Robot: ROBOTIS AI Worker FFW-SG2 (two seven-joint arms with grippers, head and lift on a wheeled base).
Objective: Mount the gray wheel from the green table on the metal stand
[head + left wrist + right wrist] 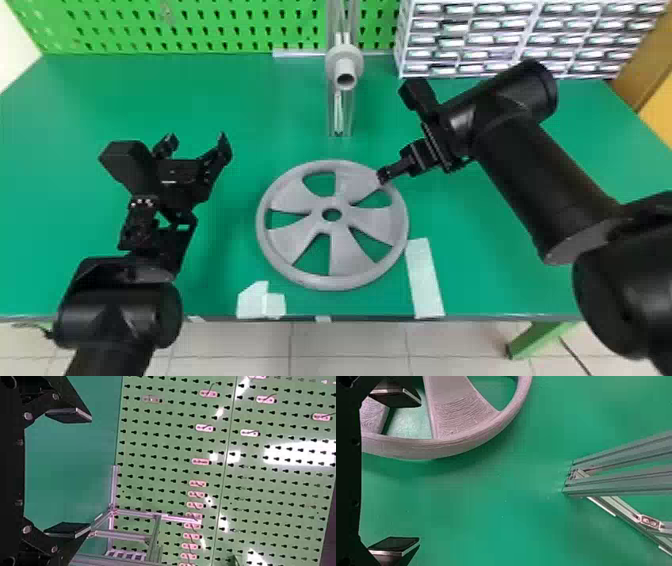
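Preparing, seemingly, to grasp gray spoked wheel (pixel 345 250) at two o'clock with right gripper (pixel 419 472), spread and empty, like left gripper (pixel 90 471); next, straddle rim (pixel 435 448), clench.

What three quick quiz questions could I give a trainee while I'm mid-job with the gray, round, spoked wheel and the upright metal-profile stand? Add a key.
1. Multiple choice: Where is the gray, round, spoked wheel?
A) Flat on the flat-topped green table
B) Mounted on the upright metal-profile stand
C) On the pale tiled floor

2. True or false: The black, two-fingered left gripper is open and holds nothing.

3. Fill in the blank: The gripper nearer the wheel is the robot's ____ one.

Key: 1. A; 2. True; 3. right, as the black, two-fingered right gripper is at the wheel in the head view.
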